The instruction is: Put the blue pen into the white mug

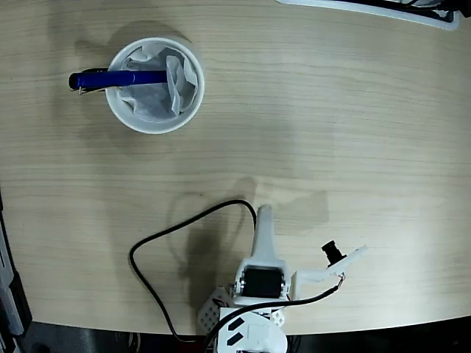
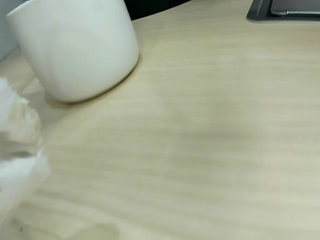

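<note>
- The white mug [image 1: 154, 85] stands at the far left of the pale wood-grain table [image 1: 331, 132] in the fixed view; it is round, with a thick smooth rim, and seen from straight above.
- Crumpled white tissue [image 1: 165, 88] lines its inside, creased and soft against the hard glossy wall.
- The blue pen [image 1: 110, 79] lies nearly level across the mug's left rim: its right part sits inside on the tissue, while its dark left end sticks out past the rim over the table (a thin silvery clip shows along the lower edge of that end).
- The white arm [image 1: 261, 283] is folded at the near edge of the table, well apart from the mug, with a black cable [image 1: 165, 235] looping off to its left.
- The gripper [image 1: 263, 220] points away from the base as a narrow white taper; its fingers are together, and nothing is seen in them.
- In the wrist view the mug [image 2: 75, 47] shows from the side at the upper left, plain matt white and rounded at the foot, resting on the light streaked wood [image 2: 210, 130].
- A blurred white shape fills that view's left edge, too soft to identify.
- A grey flat edge [image 2: 285, 10] crosses the far right corner.
</note>
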Robot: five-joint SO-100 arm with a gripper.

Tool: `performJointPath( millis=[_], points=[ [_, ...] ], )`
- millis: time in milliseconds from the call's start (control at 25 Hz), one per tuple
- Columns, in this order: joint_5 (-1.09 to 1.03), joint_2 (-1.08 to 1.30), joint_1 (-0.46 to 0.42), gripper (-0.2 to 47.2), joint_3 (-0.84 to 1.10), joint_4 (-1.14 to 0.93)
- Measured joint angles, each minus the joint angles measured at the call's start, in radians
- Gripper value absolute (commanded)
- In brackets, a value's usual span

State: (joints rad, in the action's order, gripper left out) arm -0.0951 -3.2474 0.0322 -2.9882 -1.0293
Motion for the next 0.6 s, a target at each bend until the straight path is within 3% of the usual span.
performJointPath(
  millis=[200,600],
  points=[
    [0.034,-0.055,0.0,0.0,0.0,-0.155],
    [0.051,-0.055,0.011,0.0,0.0,-0.163]
  ],
)
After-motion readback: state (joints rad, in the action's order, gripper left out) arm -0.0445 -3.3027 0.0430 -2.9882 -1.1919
